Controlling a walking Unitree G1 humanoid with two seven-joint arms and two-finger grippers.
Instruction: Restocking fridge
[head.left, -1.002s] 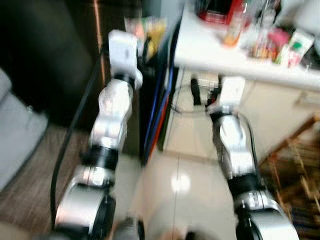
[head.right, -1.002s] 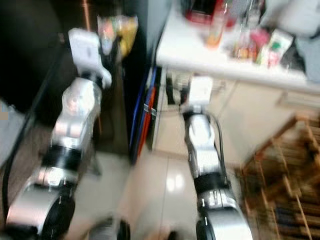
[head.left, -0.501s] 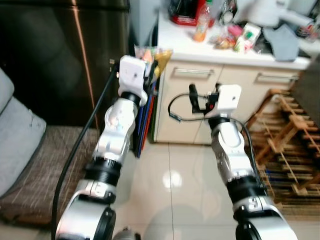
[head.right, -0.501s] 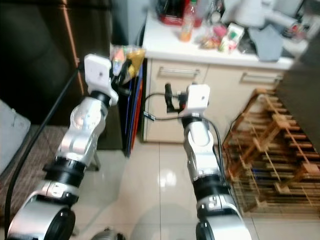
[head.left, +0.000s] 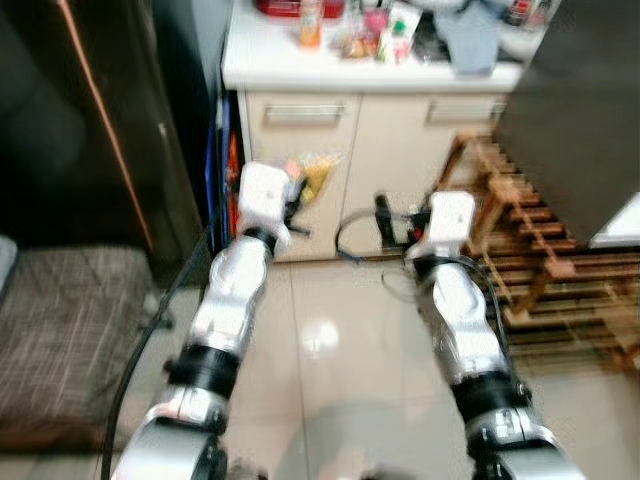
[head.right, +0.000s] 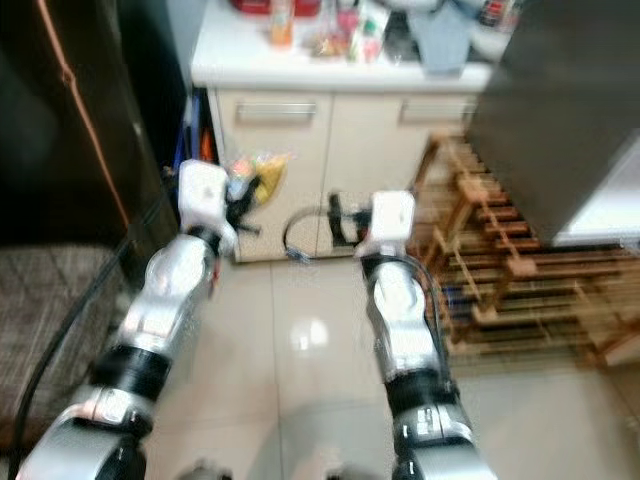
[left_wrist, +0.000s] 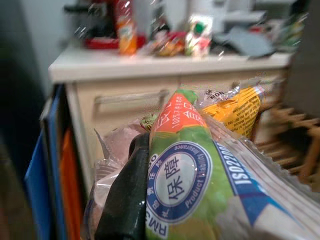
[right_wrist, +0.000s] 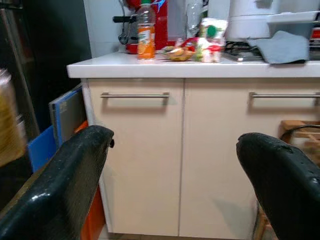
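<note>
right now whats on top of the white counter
On the counter: an orange drink bottle, a few snack packets, a folded grey cloth and a red appliance. What sits behind the cloth is hidden.

left gripper (head.left: 298, 196) clamped, right gripper (right_wrist: 182, 185) spread
</note>
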